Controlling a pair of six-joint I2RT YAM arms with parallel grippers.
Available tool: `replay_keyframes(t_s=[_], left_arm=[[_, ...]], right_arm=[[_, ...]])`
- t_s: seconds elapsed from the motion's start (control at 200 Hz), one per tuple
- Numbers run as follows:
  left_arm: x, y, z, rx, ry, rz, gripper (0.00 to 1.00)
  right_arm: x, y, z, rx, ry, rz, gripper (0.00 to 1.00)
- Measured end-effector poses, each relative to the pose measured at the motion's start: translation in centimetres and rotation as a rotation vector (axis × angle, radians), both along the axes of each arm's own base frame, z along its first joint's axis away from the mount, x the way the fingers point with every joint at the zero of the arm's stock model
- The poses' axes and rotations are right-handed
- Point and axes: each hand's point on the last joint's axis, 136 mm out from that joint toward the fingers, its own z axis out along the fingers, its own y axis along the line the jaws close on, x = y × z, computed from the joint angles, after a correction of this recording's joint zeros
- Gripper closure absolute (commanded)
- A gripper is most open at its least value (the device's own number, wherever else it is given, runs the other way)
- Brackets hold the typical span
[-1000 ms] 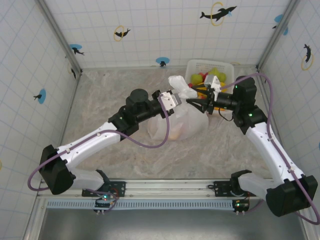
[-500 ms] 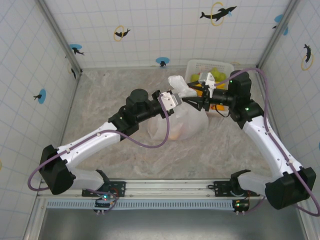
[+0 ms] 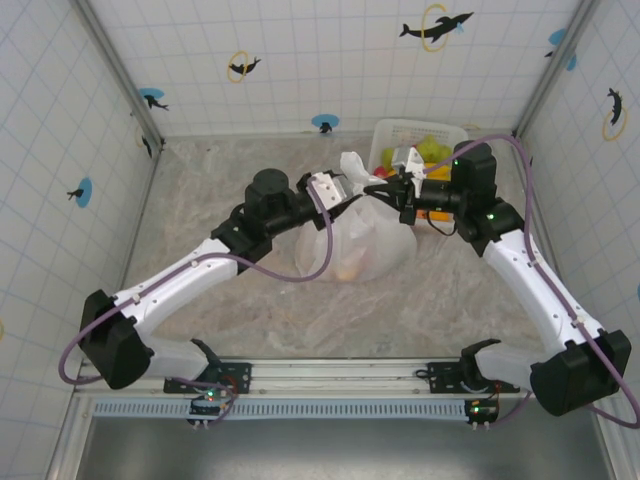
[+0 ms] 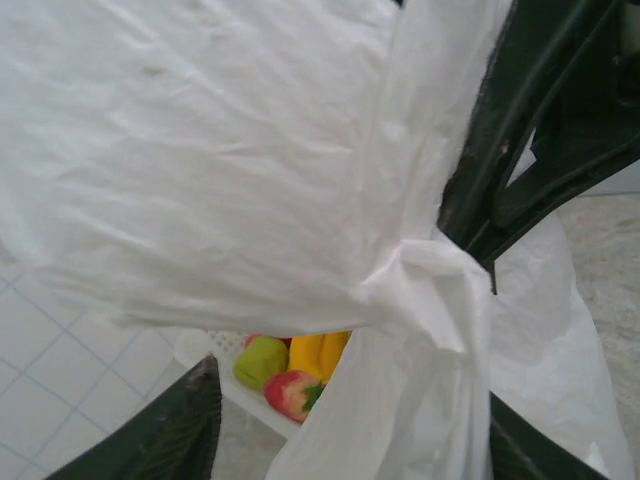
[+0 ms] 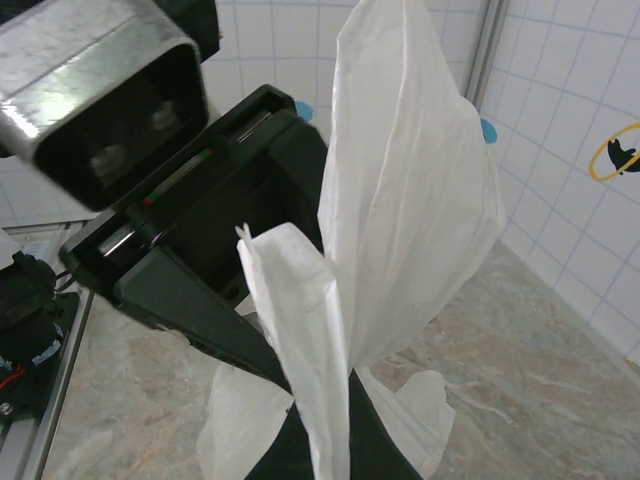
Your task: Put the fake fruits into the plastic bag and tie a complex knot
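Pinching plastic bag (image 3: 365,243) (right gripper (image 3: 404,200))

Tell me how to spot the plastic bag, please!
Look at the marble table, near its middle. In front of the stiff white basket sits the plastic bag. It is the soft, crinkly, see-through one with its top bunched up, and an orange fruit shows through it.

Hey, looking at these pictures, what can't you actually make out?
- How many fruits are in the bag: top view, cloudy plastic shows faint orange shapes.
- Whether the bag's neck is knotted: top view, too small, crowded by the left gripper and right gripper.
- What the basket holds: top view, right arm covers part; left wrist view, bag blocks most.
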Motion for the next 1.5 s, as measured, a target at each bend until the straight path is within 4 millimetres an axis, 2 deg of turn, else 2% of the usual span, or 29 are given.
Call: replay_keyframes(t_s=[0.21, 0.325, 0.42, 0.5, 0.58, 0.871, 1.036, 1.201, 1.501], left_arm=[[-0.3, -1.1, -0.6, -0.002, 0.03, -0.072, 0.27], [-0.1, -1.8, -1.4, 0.005, 0.05, -0.093, 0.3], [0.2, -2.1, -1.8, 0.003, 0.062, -0.091, 0.41], [0.5, -2.0, -1.6, 0.0, 0.052, -0.08, 0.55], [0.7, -2.0, -1.2, -0.013, 0.038, -0.066, 0.61], [-0.4, -2.2, 0.0, -0.039, 0.013, -0.125, 0.61], [-1.5, -2.5, 0.1, -0.044, 0.021, -0.188, 0.61], [-2.2, -2.7, -0.3, -0.037, 0.04, -0.232, 0.56], [-2.8, -2.7, -0.4, -0.032, 0.054, -0.261, 0.6]], right_arm=[[-0.2, 0.2, 0.0, 0.001, 0.002, 0.009, 1.0], [-0.3, 0.4, 0.0, 0.002, 0.003, 0.013, 1.0], [-0.4, 0.4, 0.0, 0.002, 0.007, 0.015, 1.0], [-0.4, 0.4, 0.0, 0.002, 0.006, 0.014, 1.0], [-0.4, 0.4, 0.1, 0.002, 0.003, 0.011, 1.0], [-0.4, 0.4, 0.2, 0.006, -0.001, 0.009, 1.0], [-0.2, 0.2, 0.2, 0.006, -0.002, 0.004, 1.0], [-0.2, 0.0, 0.3, 0.007, -0.004, -0.001, 1.0], [-0.3, 0.0, 0.4, 0.01, -0.003, 0.008, 1.0]])
